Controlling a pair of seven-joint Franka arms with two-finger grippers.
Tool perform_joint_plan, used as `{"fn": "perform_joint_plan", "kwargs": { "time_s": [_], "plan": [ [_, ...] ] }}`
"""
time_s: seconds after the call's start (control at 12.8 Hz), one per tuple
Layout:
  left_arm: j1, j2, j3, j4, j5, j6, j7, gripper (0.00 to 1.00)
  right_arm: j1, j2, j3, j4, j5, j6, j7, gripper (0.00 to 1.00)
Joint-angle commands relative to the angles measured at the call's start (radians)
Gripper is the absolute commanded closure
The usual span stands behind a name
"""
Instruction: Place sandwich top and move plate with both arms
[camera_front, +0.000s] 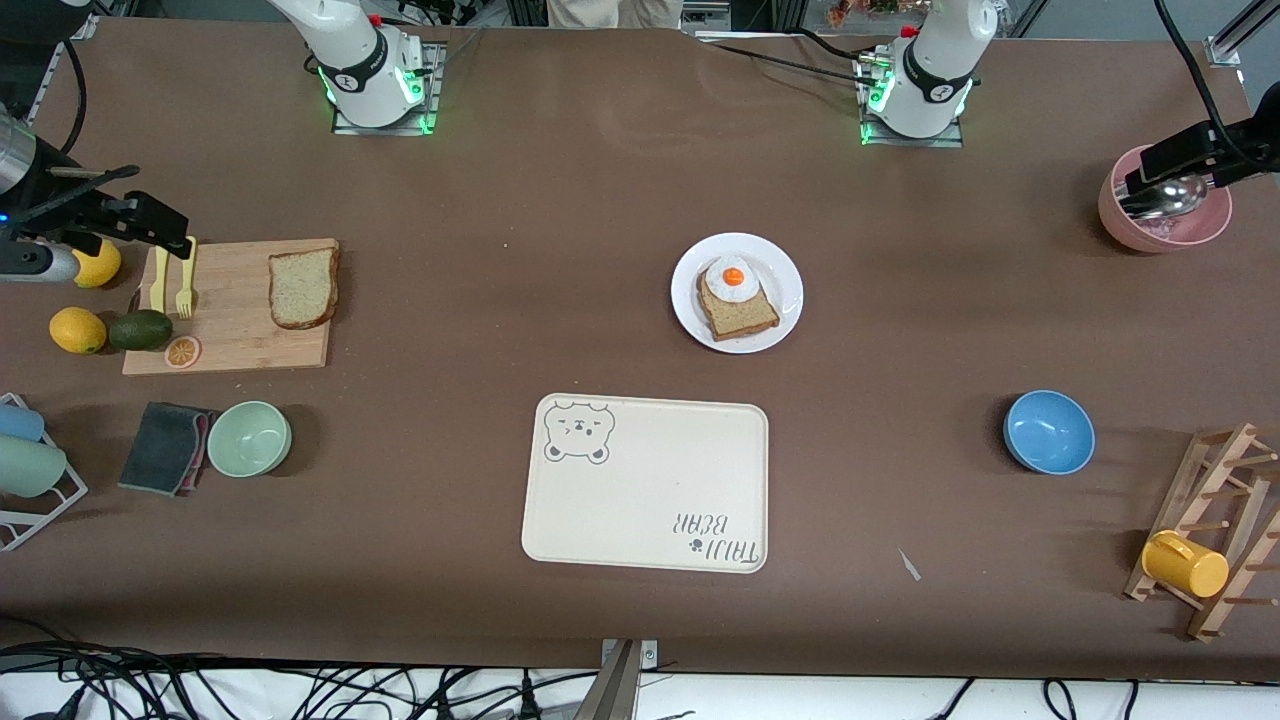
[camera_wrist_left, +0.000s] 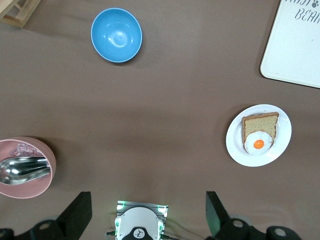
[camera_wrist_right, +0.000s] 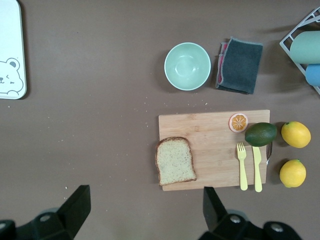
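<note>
A brown table seen from above. At nine o'clock, the light-brown wholemeal bread slice, the sandwich top (camera_front: 303, 287), lies flat on a rectangular bamboo cutting board (camera_front: 232, 318). Near the centre, toward one o'clock, the small round white plate (camera_front: 737, 293) carries another bread slice with a fried egg (camera_front: 736, 298). The right gripper (camera_front: 150, 222) hangs with fingers spread apart over the board's nine o'clock end. The left gripper (camera_front: 1180, 165), fingers also apart, hangs over a pink bowl (camera_front: 1163, 215) at two o'clock.
</note>
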Motion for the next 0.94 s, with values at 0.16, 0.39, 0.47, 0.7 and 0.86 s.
{"fn": "perform_joint_plan", "kwargs": {
  "time_s": [0.16,0.39,0.47,0.7,0.86],
  "plan": [
    [0.013,0.000,0.004,0.018,-0.026,-0.007,0.018,0.00,-0.003,-0.049,0.000,-0.063,0.046,0.033,0.001,0.02],
    [0.015,0.000,0.004,0.018,-0.026,-0.007,0.018,0.00,-0.003,-0.046,0.000,-0.057,0.044,0.033,0.001,0.01],
    [0.015,0.000,0.004,0.018,-0.026,-0.007,0.020,0.00,-0.003,-0.046,0.000,-0.057,0.046,0.033,0.001,0.01],
    [0.015,0.000,0.004,0.017,-0.027,-0.007,0.020,0.00,-0.003,-0.047,0.001,-0.057,0.047,0.033,0.001,0.01],
    [0.018,0.000,0.004,0.018,-0.027,-0.007,0.018,0.00,-0.001,-0.047,0.001,-0.057,0.046,0.033,0.001,0.01]
  ]
}}
